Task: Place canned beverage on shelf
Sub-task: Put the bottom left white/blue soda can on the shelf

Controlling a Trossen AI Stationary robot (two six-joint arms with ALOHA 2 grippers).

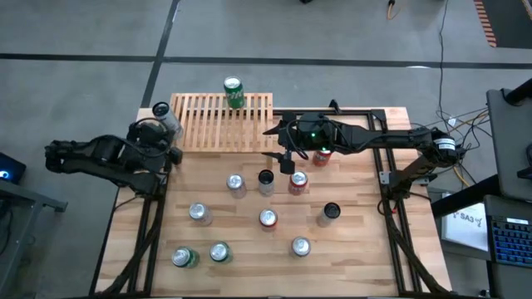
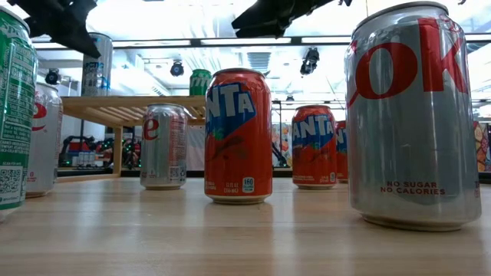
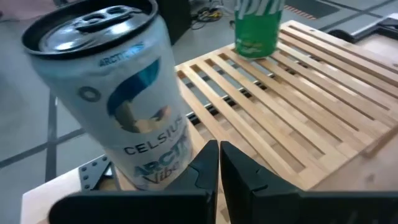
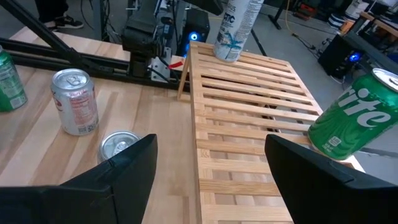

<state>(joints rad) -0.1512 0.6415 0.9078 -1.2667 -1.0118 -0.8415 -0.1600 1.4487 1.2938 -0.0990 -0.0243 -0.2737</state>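
- Shelf [image 1: 221,123]: a slatted light-wood rack at the upper centre of the high view, along the table's [image 1: 357,249] far edge. Its slats run up-down in that frame.
- Green can [image 1: 233,91]: upright on the shelf's far edge, right of its middle.
- White Celsius can [image 1: 164,119]: standing at the shelf's left edge. The left wrist view shows it tilted, close in front of the left gripper [image 3: 219,163]. Whether it rests fully on the slats or partly off the corner cannot be told.
- Left gripper: fingers pressed together with nothing between them. The can stands just ahead of the tips, slightly to one side; contact cannot be confirmed.
- Right gripper [image 1: 280,143]: fingers spread and empty, hovering over the shelf's lower right corner in the high view.
- Loose cans: the nearest stand just below and to the right of the right gripper, a red one [image 1: 321,155] under the arm and another [image 1: 298,182] further down the frame. All are upright, so their long axes are vertical.
- Judgement: the right arm is nearer the remaining cans and suits the next pick.
- Open room: the shelf's middle and right slats are bare apart from the green can. The cans near the table's centre are closely grouped, so a descent risks clipping a neighbour.
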